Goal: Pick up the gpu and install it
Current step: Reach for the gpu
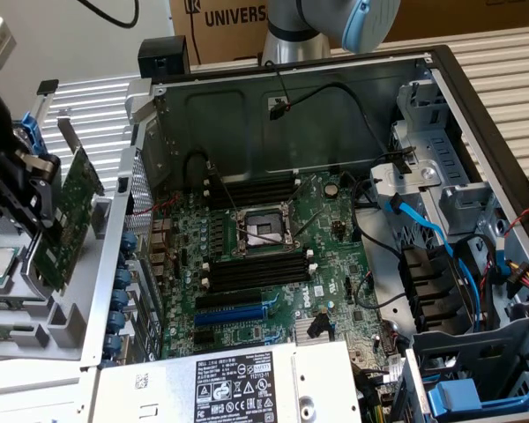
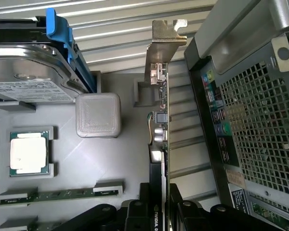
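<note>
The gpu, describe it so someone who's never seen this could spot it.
Find the open computer case; outside it, at the exterior view's left, is a grey parts tray. The gpu is the green card over that tray, clamped on edge in the gripper. Unlike the processor lying flat and memory stick standing on edge there, it has a silver end bracket.

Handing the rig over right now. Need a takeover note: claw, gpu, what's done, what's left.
Claw: shut on the gpu, which stands on edge with its silver bracket at the end away from the claw.
Where: outside the open case, at the exterior view's left, over the grey parts tray.
Done: gpu grasped. Whether it is clear of its tray holder, I cannot tell.
Left: the install. The blue slot on the motherboard is bare.
</note>
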You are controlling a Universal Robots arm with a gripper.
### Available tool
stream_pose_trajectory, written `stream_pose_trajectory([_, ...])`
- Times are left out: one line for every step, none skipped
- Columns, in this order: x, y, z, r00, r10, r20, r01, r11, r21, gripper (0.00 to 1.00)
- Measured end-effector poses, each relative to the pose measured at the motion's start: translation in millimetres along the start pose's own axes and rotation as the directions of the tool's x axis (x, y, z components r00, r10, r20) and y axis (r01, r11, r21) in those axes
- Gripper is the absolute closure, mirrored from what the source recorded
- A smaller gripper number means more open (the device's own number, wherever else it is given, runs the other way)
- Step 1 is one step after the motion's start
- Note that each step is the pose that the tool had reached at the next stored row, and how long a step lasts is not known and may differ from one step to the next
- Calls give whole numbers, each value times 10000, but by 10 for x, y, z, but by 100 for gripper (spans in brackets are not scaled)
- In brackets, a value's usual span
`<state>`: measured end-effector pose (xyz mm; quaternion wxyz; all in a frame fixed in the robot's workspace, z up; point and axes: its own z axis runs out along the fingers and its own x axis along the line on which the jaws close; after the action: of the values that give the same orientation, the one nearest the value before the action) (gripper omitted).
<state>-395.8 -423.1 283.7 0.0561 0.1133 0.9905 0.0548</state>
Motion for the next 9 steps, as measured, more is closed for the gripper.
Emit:
stream_pose_trajectory([-3,5,-39,10000,0,1,0,10000,-1,73])
stream_pose_trajectory([-7,10,-82,10000,0,0,0,10000,0,73])
stream_pose_trajectory([-12,16,-129,10000,0,1,0,10000,0,73])
stream_pose_trajectory([-16,21,-173,10000,0,1,0,10000,-1,73])
stream_pose_trajectory([-20,27,-218,10000,1,-1,-1,10000,1,73])
stream_pose_trajectory([-25,32,-264,10000,0,0,0,10000,0,73])
stream_pose_trajectory([-29,38,-309,10000,1,1,-1,10000,0,73])
stream_pose_trajectory([-34,43,-353,10000,1,-1,-1,10000,1,73])
stream_pose_trajectory([-38,49,-398,10000,2,-3,-2,10000,1,73])
